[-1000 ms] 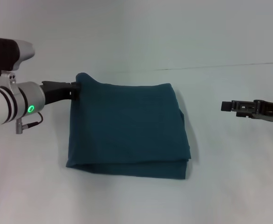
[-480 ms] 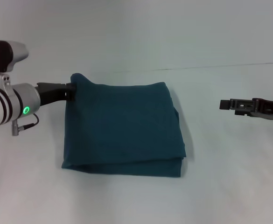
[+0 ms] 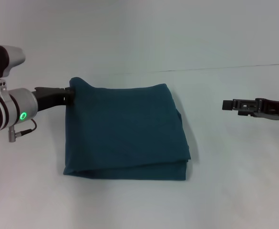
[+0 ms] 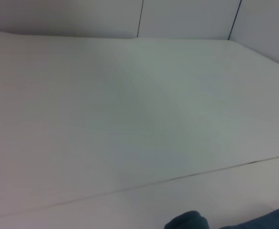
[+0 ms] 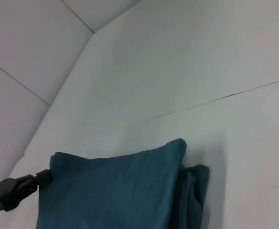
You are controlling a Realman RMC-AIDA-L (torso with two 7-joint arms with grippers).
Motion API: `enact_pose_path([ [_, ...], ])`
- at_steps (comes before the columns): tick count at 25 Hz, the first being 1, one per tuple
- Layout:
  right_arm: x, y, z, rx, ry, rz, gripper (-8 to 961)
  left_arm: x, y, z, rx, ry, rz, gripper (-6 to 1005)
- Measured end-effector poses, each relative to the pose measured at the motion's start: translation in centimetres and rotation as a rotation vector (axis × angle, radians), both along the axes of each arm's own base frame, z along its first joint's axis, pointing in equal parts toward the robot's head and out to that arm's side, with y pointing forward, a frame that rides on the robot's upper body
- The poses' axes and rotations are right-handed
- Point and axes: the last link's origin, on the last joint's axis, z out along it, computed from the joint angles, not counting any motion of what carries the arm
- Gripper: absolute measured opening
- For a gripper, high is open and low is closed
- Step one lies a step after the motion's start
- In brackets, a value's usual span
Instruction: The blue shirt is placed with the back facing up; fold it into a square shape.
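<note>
Left gripper [image 3: 68, 94] is pinched onto the far left corner of the blue shirt [image 3: 125, 131], drawing that corner up into a small peak off the white table [image 3: 139, 43]; the arm reaches in low from the left edge of the head view, and from the right wrist view the same dark fingers can be seen biting the cloth. The shirt lies in the middle of the table, already doubled into a roughly square stack, with layered edges showing along its near side and a slight bulge at the right edge. It looks soft, light and limp: matte knit that should drape and slide over itself rather than hold a crease, so a tug at one corner is likely to drag the upper layers askew. Judging from this, the safest hold is at a corner or along a folded edge, taking all layers together, low to the table. Right gripper [image 3: 227, 105] hangs over bare table well apart from the shirt, empty; whether its fingers are parted cannot be told.
</note>
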Motion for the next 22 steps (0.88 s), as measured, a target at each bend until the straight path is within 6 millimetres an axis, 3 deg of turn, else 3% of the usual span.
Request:
enact_pose_path([
  [6, 0.0, 0.0, -0.2, -0.004, -0.008, -0.001, 895, 0.1, -0.4, 0.3, -0.007, -0.016, -0.011, 52],
  [11, 0.3, -0.2, 0.1, -0.003, -0.012, 0.002, 895, -0.5, -1.7, 2.3, 0.009, -0.118, -0.007, 135],
  [14, 0.0, -0.7, -0.1, -0.022, -0.017, 0.06, 896, -0.3, -3.7, 3.0, -0.054, -0.233, -0.056, 185],
  [20, -1.0, -2.9, -0.8, -0.037, 0.022, 0.275, 900, 0.3, -8.6, 2.9, -0.193, -0.419, -0.25, 383],
  [21, -1.1, -3.3, -0.9, -0.035, 0.028, 0.302, 901, 0.3, -8.6, 2.9, -0.193, -0.419, -0.25, 429],
  [22, -1.1, -3.7, -1.0, -0.033, 0.033, 0.331, 902, -0.1, -10.5, 3.1, -0.219, -0.493, -0.303, 475],
])
